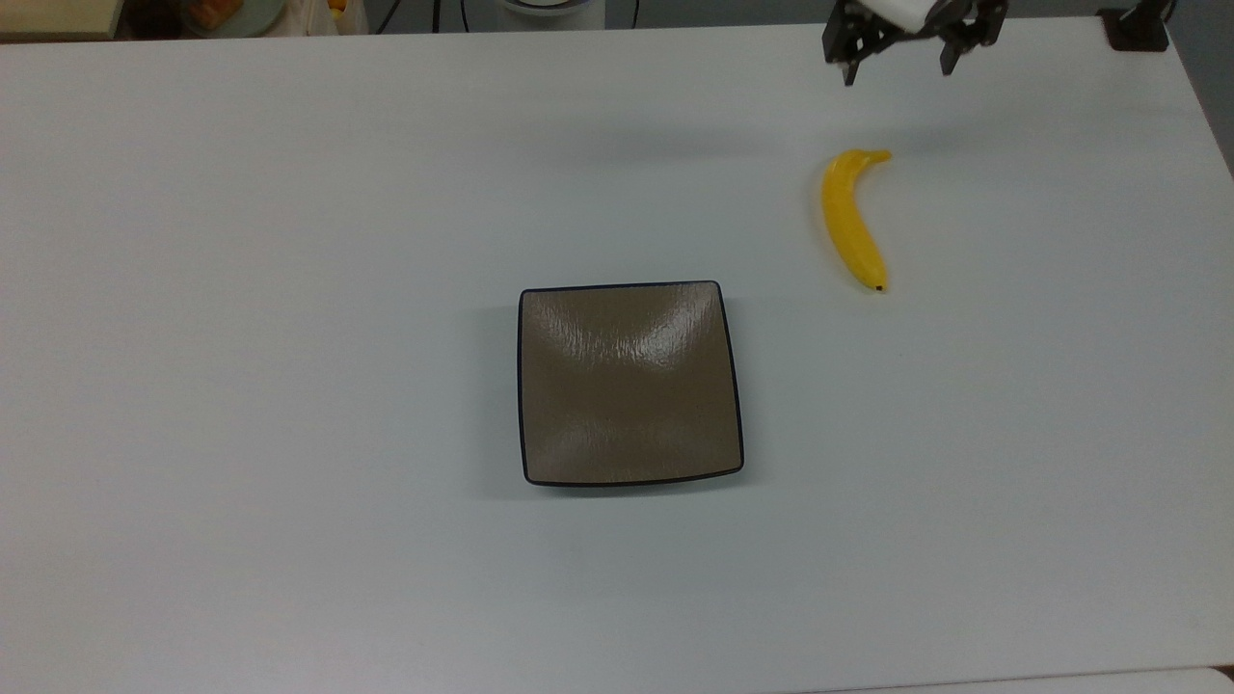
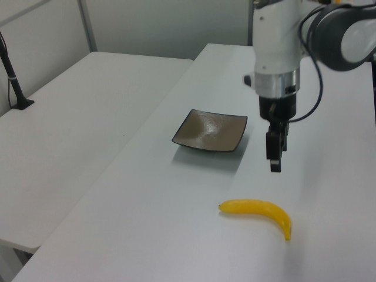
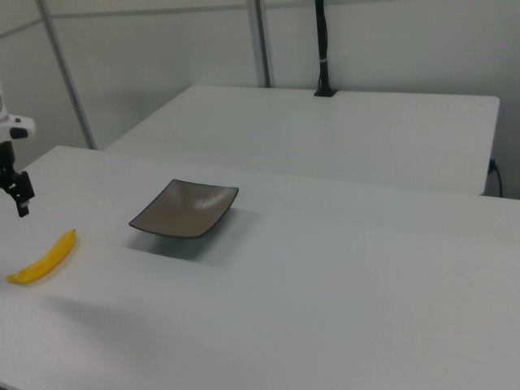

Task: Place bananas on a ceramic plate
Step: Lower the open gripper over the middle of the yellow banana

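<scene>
- over at the top view's far edge, right of centre, the gripper [image 1: 897,67] hangs above the white table [image 1: 289,289], jaws released, two dark prongs spread apart with nothing between them.
- the banana [image 1: 852,219] lies flat on the table just nearer the camera than the jaws in the top view, not touched by them.
- its long axis runs near-to-far in the top view: stem at the far end, kinked to the top view's right, dark tip at the near end.
- in the left view the gripper [image 2: 275,154] hangs clearly above the surface, with the banana [image 2: 258,210] below it and nearer the camera; so the coming move looks like a short shift along the fruit plus a drop.
- judgement: the prongs look spread across the banana's width, which would suit a grip at mid-body.
- the ceramic plate [image 1: 631,384] sits mid-table, bare, well apart from the banana, to its left and nearer in the top view.
- in the right view the banana [image 3: 42,258] lies left of the plate [image 3: 185,209], with open table between.
- nothing stands in the way between fruit and plate; a black post base [image 1: 1138,29] sits at the far right corner, away from the route.
- task looks barely begun: fruit not yet grasped.
</scene>
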Robot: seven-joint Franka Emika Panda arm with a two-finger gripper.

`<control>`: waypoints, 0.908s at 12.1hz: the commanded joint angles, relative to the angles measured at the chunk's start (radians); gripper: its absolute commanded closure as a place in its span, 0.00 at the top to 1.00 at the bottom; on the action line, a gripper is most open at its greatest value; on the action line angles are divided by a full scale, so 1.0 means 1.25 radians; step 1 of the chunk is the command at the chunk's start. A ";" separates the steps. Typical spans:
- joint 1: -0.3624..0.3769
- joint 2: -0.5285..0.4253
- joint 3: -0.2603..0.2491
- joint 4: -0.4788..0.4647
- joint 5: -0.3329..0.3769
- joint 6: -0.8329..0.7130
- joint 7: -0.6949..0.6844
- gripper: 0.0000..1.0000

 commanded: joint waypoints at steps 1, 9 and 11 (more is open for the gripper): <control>0.002 0.057 0.006 -0.010 -0.043 0.023 0.017 1.00; 0.001 0.107 0.001 -0.124 -0.076 0.206 0.018 1.00; -0.001 0.122 -0.005 -0.135 -0.087 0.235 0.018 1.00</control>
